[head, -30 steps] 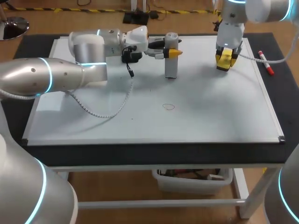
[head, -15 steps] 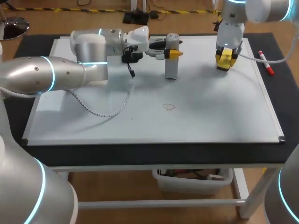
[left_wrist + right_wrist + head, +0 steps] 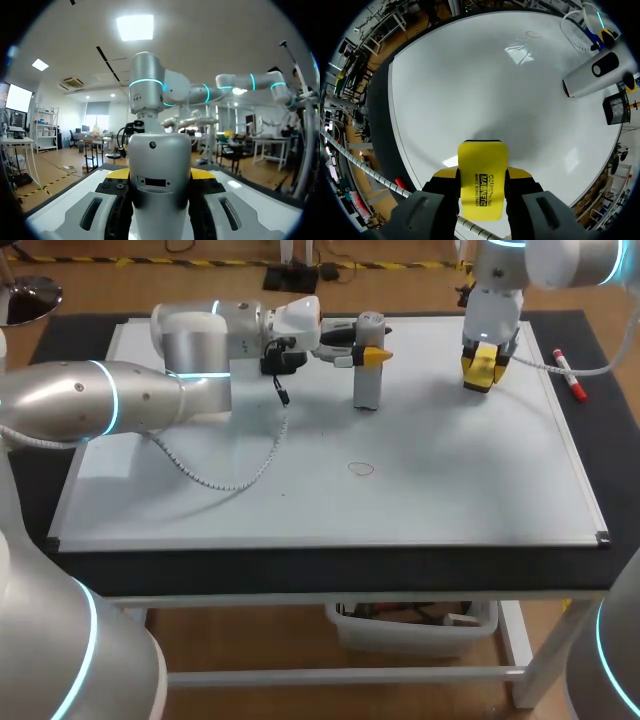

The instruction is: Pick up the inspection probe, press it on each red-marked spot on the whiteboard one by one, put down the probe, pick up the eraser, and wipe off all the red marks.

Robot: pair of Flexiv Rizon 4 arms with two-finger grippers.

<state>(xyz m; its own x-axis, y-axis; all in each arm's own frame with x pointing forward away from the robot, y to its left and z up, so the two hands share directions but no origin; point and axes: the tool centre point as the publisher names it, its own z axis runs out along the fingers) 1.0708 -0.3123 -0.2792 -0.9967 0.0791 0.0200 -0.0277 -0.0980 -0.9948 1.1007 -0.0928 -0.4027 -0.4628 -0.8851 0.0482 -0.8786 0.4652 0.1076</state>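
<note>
The left gripper (image 3: 367,354) is clamped on the probe (image 3: 367,382), which stands straight up at the back of the whiteboard (image 3: 470,490). The small red mark (image 3: 361,468) lies nearer the front, well apart from the probe. The left arm reaches in sideways. The right gripper (image 3: 479,373) squeezes the yellow eraser (image 3: 483,165).

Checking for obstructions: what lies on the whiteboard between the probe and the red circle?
Nothing. In the head view the whiteboard between the probe and the red circle is bare; the left arm's cable lies off to one side.
</note>
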